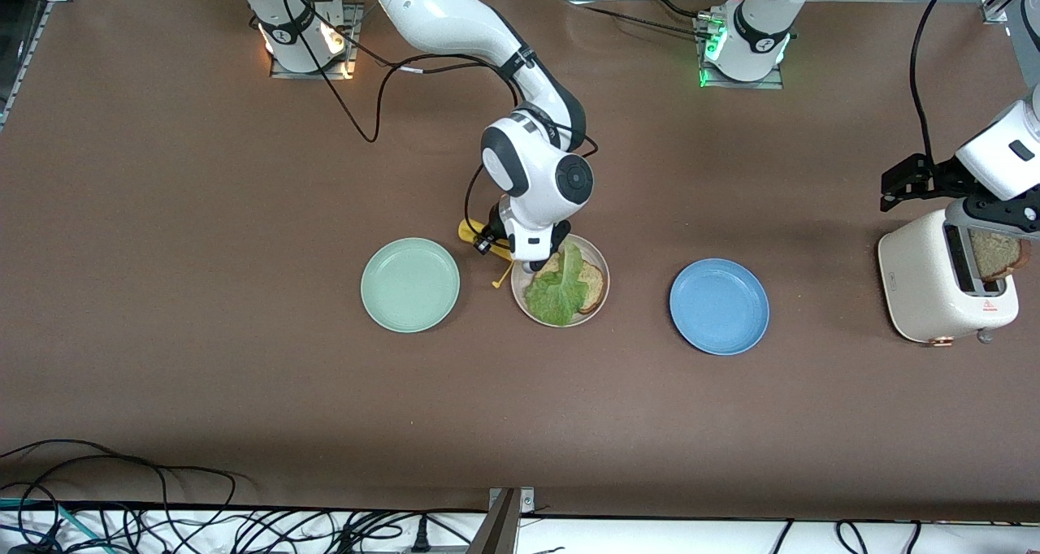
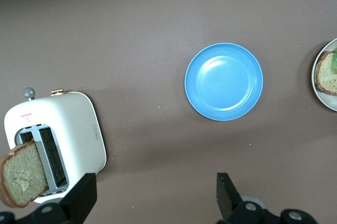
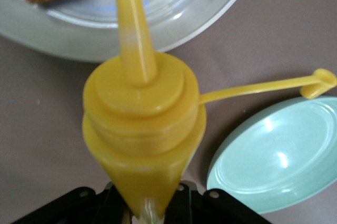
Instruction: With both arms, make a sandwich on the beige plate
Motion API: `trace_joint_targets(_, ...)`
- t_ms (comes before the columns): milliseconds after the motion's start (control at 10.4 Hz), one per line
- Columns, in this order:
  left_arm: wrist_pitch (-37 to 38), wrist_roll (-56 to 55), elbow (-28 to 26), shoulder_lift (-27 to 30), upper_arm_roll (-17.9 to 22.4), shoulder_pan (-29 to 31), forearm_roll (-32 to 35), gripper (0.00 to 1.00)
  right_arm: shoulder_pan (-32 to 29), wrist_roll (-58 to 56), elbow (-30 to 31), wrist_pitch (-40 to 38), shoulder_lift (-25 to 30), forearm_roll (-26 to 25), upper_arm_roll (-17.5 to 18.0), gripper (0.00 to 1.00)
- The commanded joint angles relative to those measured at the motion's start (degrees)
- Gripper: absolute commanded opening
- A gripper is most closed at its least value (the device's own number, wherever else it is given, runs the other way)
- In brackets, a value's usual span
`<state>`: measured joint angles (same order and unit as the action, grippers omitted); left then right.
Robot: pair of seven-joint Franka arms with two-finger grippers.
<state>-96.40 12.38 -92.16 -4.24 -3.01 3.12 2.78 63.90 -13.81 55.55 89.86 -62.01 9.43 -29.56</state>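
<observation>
Sauce step: right gripper [image 3: 142, 211] pinches yellow squeeze bottle [image 3: 142, 129] at beige plate [image 1: 600, 274]. Left gripper [image 2: 152, 195], spread, above toaster [image 1: 942, 290]; next, grasp bread slice [image 2: 21, 179].

A brown worktop [image 1: 203, 359] fills the scene under even light. Black cables [image 1: 162, 521] lie tangled along the worktop's edge nearest the front camera.

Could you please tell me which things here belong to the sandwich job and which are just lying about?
Job: beige plate, bread slice, lettuce, toaster slice, toaster, yellow sauce bottle in right tool.
Lying about: mint-green plate, blue plate.
</observation>
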Motion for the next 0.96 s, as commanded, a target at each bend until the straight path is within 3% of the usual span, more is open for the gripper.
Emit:
trace_joint_targets(0, 1.1, -0.1, 1.5, -0.3, -0.1, 0.4, -1.3, 1.0, 0.1, -3.4, -3.6, -5.1, -1.1, -2.0, -0.8, 0.23)
trace_joint_targets(480, 1.1, -0.2, 1.6, -0.3, -0.1, 0.4, -1.2, 1.0, -0.4, -9.1, -3.7, -5.3, -0.3, -3.5, -0.8, 0.24)
trace_joint_targets(864, 1.1, -0.2, 1.5, -0.3, -0.1, 0.4, -1.2, 1.0, -4.2, -8.5, -3.2, -6.0, 6.8, 0.1, -0.7, 0.21)
